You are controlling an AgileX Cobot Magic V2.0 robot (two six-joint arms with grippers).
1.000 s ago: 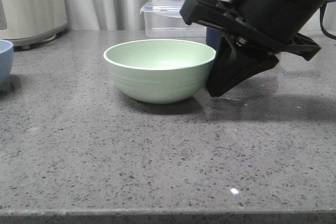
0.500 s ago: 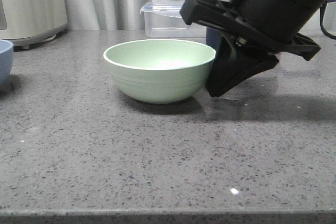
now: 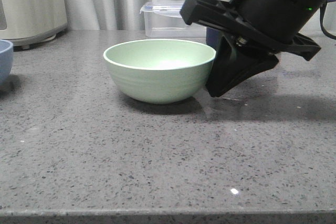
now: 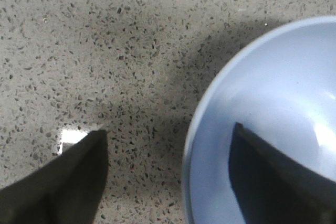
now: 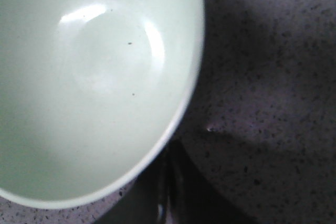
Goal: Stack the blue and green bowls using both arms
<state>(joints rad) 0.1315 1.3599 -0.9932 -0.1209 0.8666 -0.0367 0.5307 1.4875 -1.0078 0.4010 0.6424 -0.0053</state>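
Note:
The green bowl (image 3: 157, 72) stands upright in the middle of the speckled grey counter. My right gripper (image 3: 216, 90) is tilted down against the bowl's right outer side. In the right wrist view the gripper (image 5: 169, 163) is shut and empty, just outside the bowl's rim (image 5: 184, 103). The blue bowl (image 3: 4, 59) shows at the far left edge. In the left wrist view my left gripper (image 4: 169, 129) is open and straddles the blue bowl (image 4: 273, 93)'s rim, one finger inside, one over the counter outside.
A clear lidded container (image 3: 168, 19) stands at the back behind the green bowl. A white appliance (image 3: 31, 6) is at the back left. A dark navy pot (image 3: 211, 36) is mostly hidden behind my right arm. The counter's front edge (image 3: 157, 212) is near.

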